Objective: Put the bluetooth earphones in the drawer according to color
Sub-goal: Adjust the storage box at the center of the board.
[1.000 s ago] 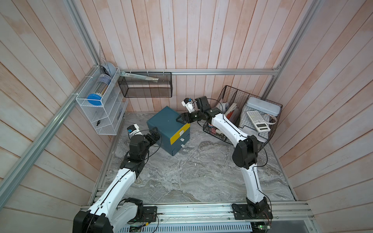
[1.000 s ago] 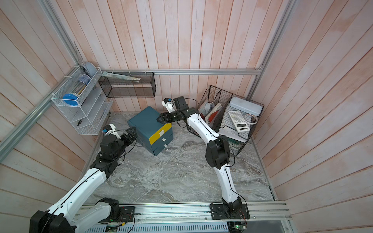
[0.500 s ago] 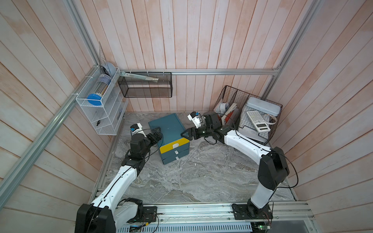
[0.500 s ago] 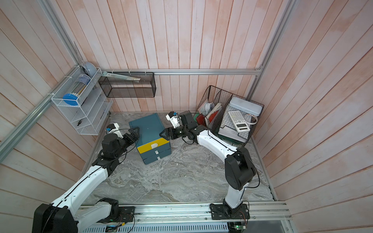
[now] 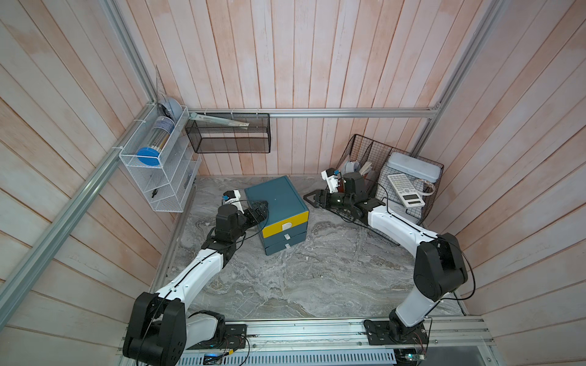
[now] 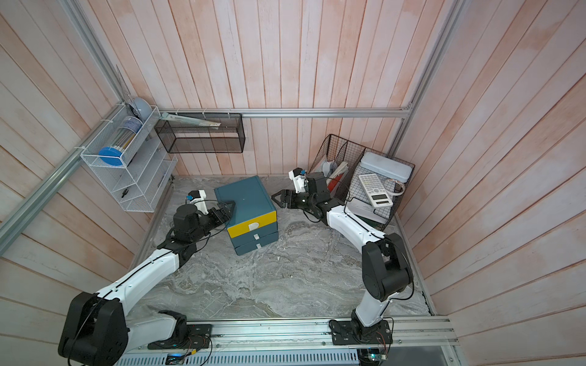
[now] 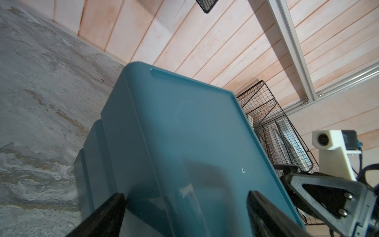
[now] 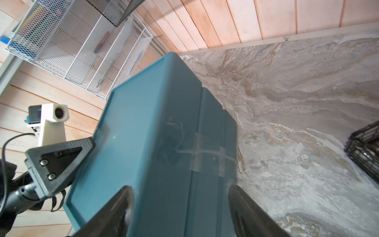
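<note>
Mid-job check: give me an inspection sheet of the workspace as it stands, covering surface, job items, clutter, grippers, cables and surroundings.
Surface: grey marbled tabletop, no loose items seen.
Job's things: dark teal plastic three-drawer cabinet with one yellow front, upright, drawers look shut. Earphone cases: nothing seen.
Clutter: black wire basket in the back corner, holding a white calculator and a pale grey box.
Grippers: left gripper open at the cabinet's top edge, contact unclear. Right gripper open, apart from the cabinet.
Cables: black cables loop at the wrists, no snag seen.
Surroundings: pale wood plank walls carrying a white mesh rack and a black mesh shelf.
</note>
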